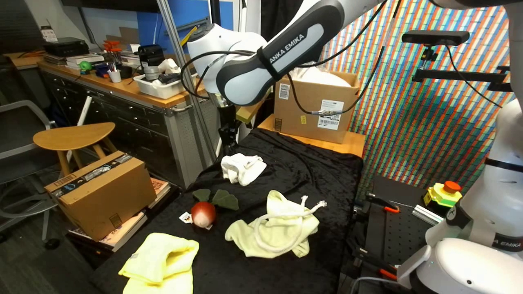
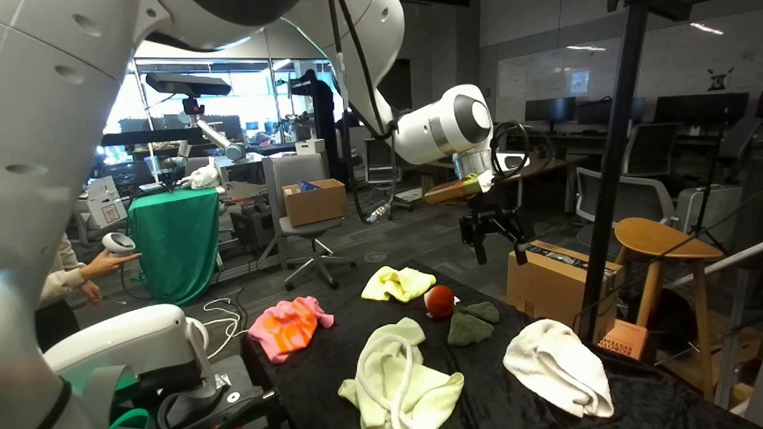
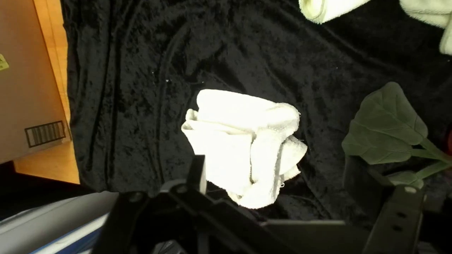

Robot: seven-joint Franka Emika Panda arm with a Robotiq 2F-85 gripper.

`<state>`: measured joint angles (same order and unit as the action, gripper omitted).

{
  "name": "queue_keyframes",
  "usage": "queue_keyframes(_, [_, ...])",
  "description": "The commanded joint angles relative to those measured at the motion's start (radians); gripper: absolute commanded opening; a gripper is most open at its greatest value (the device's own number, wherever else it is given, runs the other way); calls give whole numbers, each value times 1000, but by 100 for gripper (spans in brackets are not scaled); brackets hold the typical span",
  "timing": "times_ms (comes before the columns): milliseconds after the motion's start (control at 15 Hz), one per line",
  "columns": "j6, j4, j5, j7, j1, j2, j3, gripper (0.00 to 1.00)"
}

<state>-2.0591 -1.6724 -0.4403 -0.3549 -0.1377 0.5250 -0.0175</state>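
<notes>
White crumpled cloth [image 3: 226, 141] lies on black velvet [image 3: 134, 88] below the gripper [image 2: 501, 255], whose fingers [image 3: 196, 173] stand wide apart (in the wrist view one tip overlaps the white cloth's edge). Near the opposite fingertip in that view are green leaves [image 3: 385, 127], beside a red round toy [image 1: 203, 212]; farther from the fingers lie a pale green cloth [image 1: 280, 230] and, farther still, a yellow cloth [image 1: 155, 257]

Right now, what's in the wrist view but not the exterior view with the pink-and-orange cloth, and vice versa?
Only the wrist view: a wooden strip beside the black cloth, with a cardboard box on it. Only that exterior view: the pink-and-orange cloth, a yellow cloth and a wooden stool. Both: the open pincer, white cloth, green leaves, pale green cloth and black cloth.
</notes>
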Motion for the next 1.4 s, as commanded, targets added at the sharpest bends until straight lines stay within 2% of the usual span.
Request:
queue_keyframes(0, [43, 143, 46, 85, -9, 126, 20, 100])
queue_keyframes(800, [46, 408, 206, 378, 97, 393, 15, 100])
queue_keyframes(1133, [67, 515, 251, 417, 111, 481, 18, 100])
queue_keyframes(1333, [59, 551, 244, 391, 99, 523, 33, 100])
